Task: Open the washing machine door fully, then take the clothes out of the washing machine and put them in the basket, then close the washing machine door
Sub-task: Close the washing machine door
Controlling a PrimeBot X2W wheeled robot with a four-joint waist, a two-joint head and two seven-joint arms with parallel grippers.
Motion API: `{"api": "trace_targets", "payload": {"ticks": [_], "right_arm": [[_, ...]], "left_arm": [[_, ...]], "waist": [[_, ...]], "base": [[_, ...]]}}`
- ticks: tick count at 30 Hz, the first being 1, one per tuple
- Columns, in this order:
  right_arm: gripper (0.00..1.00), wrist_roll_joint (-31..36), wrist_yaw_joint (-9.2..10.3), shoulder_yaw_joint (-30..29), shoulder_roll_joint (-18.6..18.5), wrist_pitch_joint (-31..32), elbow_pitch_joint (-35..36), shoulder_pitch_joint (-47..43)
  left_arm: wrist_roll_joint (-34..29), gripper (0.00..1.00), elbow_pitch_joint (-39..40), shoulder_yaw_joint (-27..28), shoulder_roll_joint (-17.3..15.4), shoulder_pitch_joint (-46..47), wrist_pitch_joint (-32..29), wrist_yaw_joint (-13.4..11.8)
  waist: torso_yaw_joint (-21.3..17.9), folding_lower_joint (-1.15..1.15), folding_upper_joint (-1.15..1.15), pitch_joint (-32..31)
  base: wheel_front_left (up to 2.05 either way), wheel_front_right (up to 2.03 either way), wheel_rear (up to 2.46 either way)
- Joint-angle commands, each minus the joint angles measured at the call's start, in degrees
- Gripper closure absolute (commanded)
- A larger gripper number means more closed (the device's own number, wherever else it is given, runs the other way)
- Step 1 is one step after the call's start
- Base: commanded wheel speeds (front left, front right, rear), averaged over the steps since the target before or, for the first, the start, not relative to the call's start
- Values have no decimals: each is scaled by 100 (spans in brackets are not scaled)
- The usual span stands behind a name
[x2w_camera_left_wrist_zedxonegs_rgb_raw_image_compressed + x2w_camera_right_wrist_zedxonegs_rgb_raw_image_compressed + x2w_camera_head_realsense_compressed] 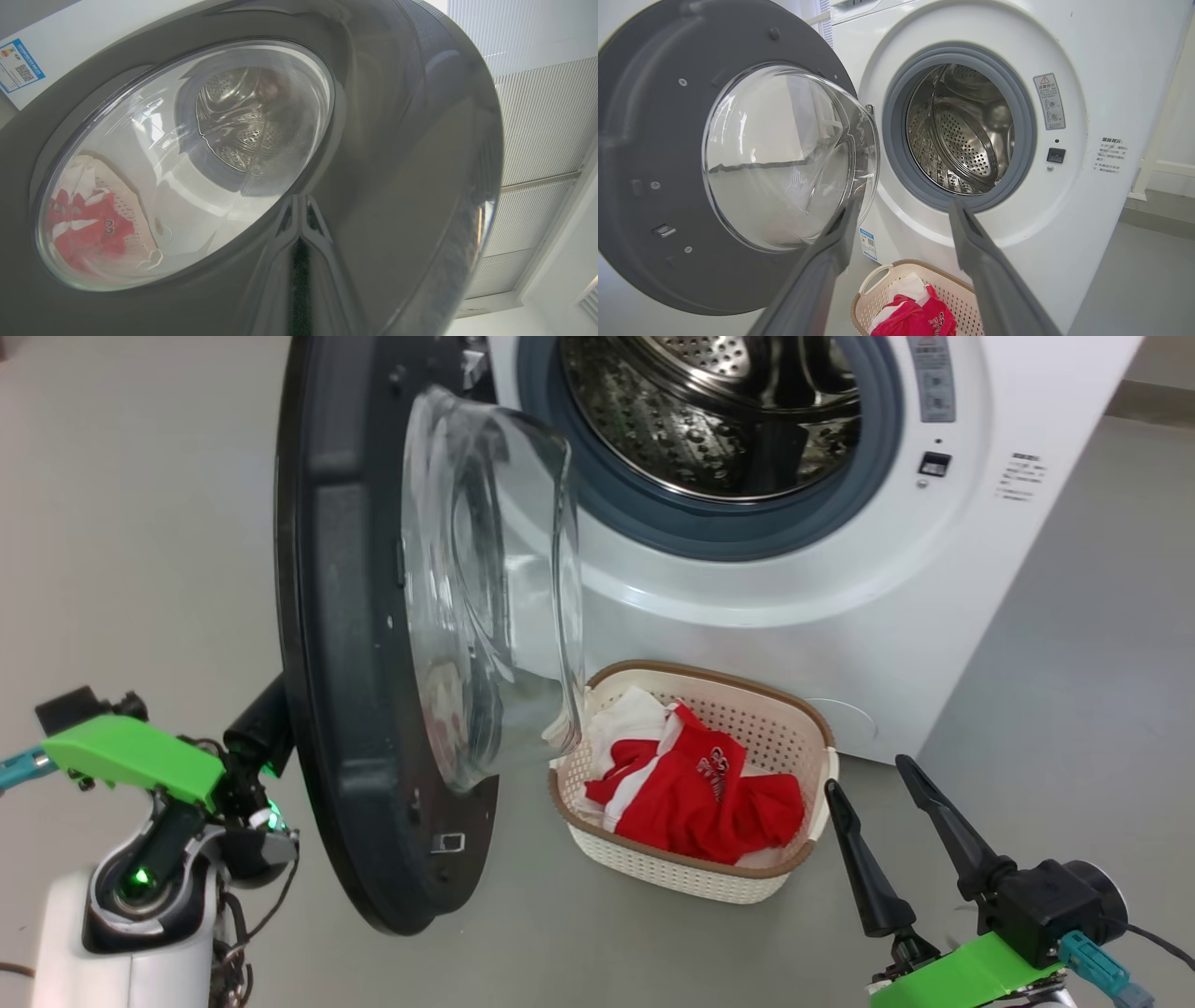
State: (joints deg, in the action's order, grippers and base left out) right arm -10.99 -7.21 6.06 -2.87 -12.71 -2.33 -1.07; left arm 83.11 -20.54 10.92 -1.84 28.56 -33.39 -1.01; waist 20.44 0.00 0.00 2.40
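The washing machine (840, 616) stands with its steel drum (709, 420) bare. The washing machine door (345, 663) hangs part-way open, its glass bowl (485, 597) facing the opening. My left gripper (299, 242) is shut, its tips against the door's glossy outer rim (397, 163); in the head view its fingers (263, 723) slip behind the door's edge. The clothes (700, 793), red and white, lie in the basket (672, 882) on the floor before the machine. My right gripper (868, 775) stands open and empty, just right of the basket, pointing at the drum (966, 135).
Grey floor (1074, 709) stretches to the right of the machine and in front of the basket. The door's lower edge (401, 905) hangs close to the basket's left end. A pale wall and skirting (1167, 168) lie to the right of the machine.
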Motion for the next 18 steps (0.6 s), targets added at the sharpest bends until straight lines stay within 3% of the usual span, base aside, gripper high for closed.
{"api": "trace_targets", "payload": {"ticks": [1, 18], "right_arm": [[0, -78, -28, 110, -1, -77, 121, 72], [0, -194, -28, 89, -1, -163, 62, 183]], "left_arm": [[62, 100, 236, 50, -105, 10, 1, -9], [465, 100, 876, -202, -104, -230, 263, -146]], "waist": [[-101, 0, 0, -6], [-779, 0, 0, 172]], "base": [[0, 0, 0], [0, 0, 0]]}}
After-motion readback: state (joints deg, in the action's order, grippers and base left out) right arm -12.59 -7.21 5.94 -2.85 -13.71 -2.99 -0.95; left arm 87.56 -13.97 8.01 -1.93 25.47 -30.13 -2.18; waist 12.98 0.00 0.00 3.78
